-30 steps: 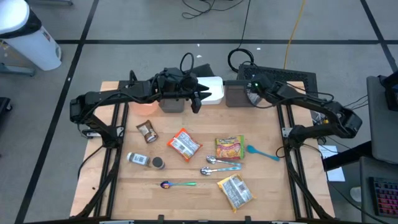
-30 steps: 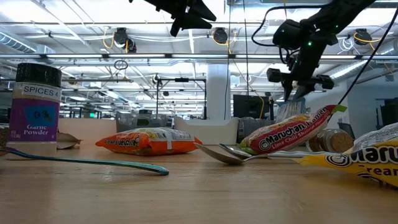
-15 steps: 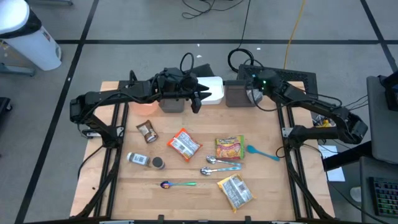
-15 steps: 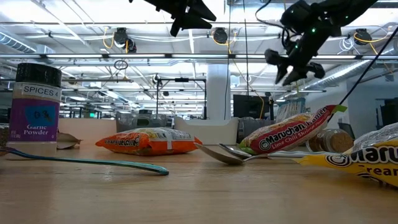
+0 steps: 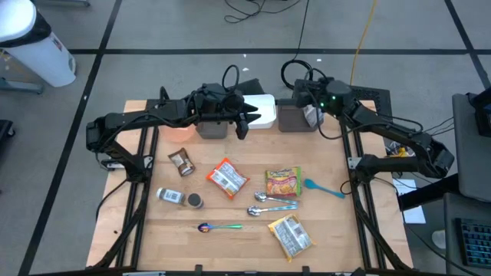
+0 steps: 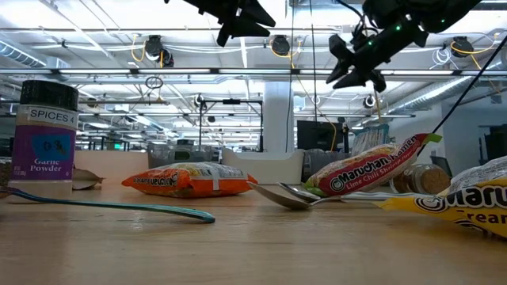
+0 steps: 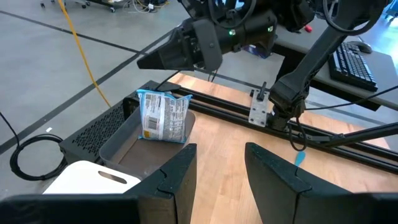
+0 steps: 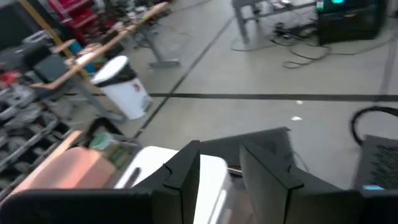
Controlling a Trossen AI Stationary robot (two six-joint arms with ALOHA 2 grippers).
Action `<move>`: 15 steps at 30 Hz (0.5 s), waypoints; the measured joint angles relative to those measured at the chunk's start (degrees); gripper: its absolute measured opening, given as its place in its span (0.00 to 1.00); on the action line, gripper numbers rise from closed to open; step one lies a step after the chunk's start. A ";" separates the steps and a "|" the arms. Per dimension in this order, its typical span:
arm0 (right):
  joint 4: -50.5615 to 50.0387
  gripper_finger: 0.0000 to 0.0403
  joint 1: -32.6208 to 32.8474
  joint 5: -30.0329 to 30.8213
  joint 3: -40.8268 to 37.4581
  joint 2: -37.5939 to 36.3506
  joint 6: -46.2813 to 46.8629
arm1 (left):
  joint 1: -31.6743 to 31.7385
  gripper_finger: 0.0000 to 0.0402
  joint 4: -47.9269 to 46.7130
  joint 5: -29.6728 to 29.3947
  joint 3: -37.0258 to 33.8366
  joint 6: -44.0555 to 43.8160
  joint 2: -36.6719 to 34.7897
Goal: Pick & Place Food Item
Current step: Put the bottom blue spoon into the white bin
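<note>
Two dark fingers (image 8: pixel 186 177) parted and empty, white bin (image 8: pixel 208 180) beneath, white trash can (image 8: pixel 124 84) on grey floor (image 8: pixel 249 68) beyond

A white trash bin (image 5: pixel 34 42) stands on the floor well beyond the worktop's (image 5: pixel 230 245) far left corner. A yellow cable (image 5: pixel 362 38) and black cables (image 5: pixel 253 9) trail across the grey floor behind the worktop. At the right edge sits a desk with a keyboard (image 5: pixel 476 241).

Grey floor (image 5: pixel 153 31) with dark seams, white bin (image 5: pixel 31 42), yellow cable (image 5: pixel 360 42), ceiling strip lights (image 6: pixel 95 36)
</note>
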 joint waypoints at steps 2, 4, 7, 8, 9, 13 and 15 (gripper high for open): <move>0.71 0.27 0.00 -2.03 0.00 0.00 -0.53 | 0.00 0.36 0.00 -0.02 0.00 0.00 0.00; 1.14 0.27 0.00 -3.51 0.00 0.00 -0.67 | 0.01 0.36 0.00 -0.02 0.00 0.00 0.00; 2.13 0.26 0.00 -3.78 0.00 0.02 -0.23 | 0.02 0.36 -0.02 -0.02 0.00 0.00 0.00; 2.30 0.26 0.00 -3.78 0.00 0.02 -0.15 | 0.02 0.36 0.00 -0.02 0.00 0.00 0.00; 2.42 0.26 0.00 -3.78 0.00 0.02 -0.15 | 0.00 0.36 0.00 -0.01 0.00 0.00 0.00; 2.65 0.25 0.02 -3.78 0.00 0.02 -0.13 | 0.00 0.36 0.00 -0.02 0.00 0.00 0.00; 2.65 0.25 0.02 -3.78 0.00 0.02 -0.10 | 0.00 0.36 0.00 -0.02 0.00 0.00 0.00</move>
